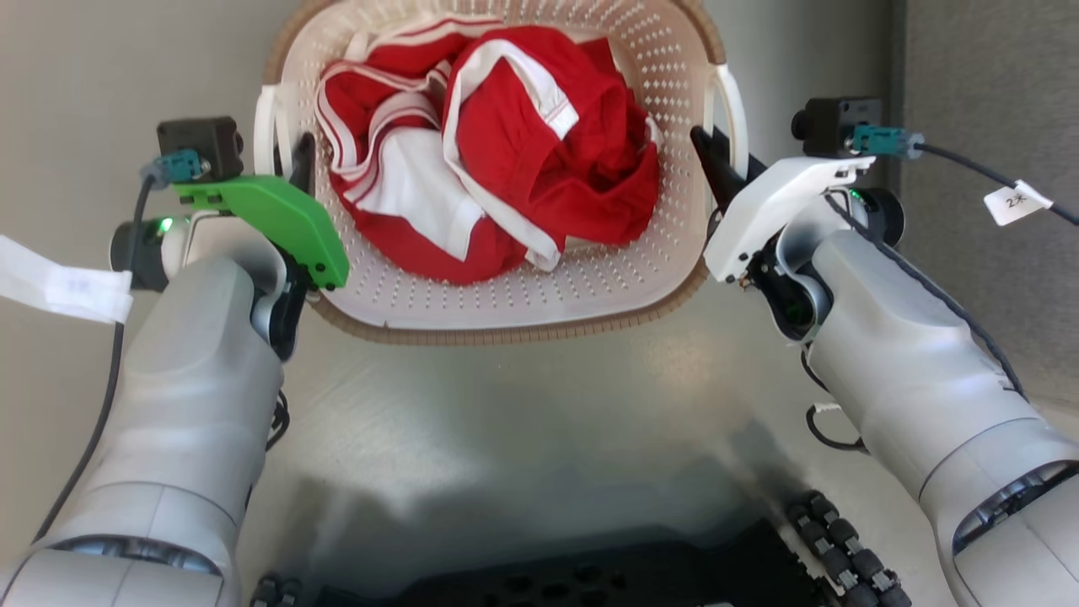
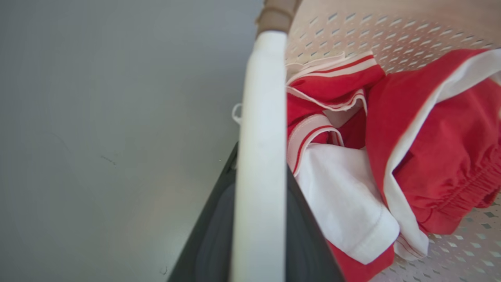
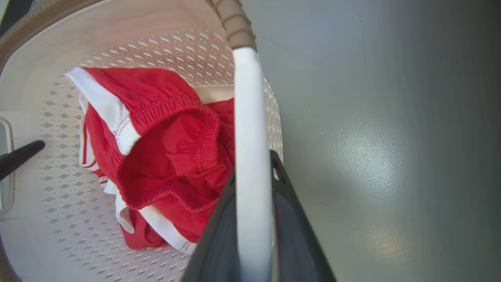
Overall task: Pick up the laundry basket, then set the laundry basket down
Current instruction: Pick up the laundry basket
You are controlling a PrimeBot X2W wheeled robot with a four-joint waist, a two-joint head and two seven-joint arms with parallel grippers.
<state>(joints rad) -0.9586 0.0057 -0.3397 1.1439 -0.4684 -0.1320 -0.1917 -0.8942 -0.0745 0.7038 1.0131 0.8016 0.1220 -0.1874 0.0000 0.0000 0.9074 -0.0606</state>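
Cream perforated plastic is forming the basket [image 1: 590, 287], which is sitting straight ahead of the robot above the grey floor [image 1: 523, 438]. Whether its base is touching that floor I cannot tell. A brown woven-look rim [image 1: 506, 331] is running round the basket's top edge. Red and white clothes [image 1: 539, 160] are lying crumpled inside the basket, covering most of its bottom and leaving a strip of bare holes along the near wall.

On the basket's left side the white left handle [image 1: 265, 126] is standing up as a loop. The left gripper [image 1: 295, 160] is closing on it, one dark finger inside the basket and the other outside. In the left wrist view the two fingers are pressing against either side of the handle [image 2: 262, 78], with the clothes [image 2: 450, 156] just beyond the inner finger.

On the basket's right side the right gripper [image 1: 721, 164] is clamping the right handle [image 1: 732, 110] the same way. In the right wrist view its fingers are hugging both faces of the white loop [image 3: 246, 98], and across the basket the tip of a dark finger [image 3: 19, 156] of the left gripper is poking in by the far handle.

Nearer than the basket, the robot's dark base [image 1: 590, 573] is showing at the bottom of the head view.
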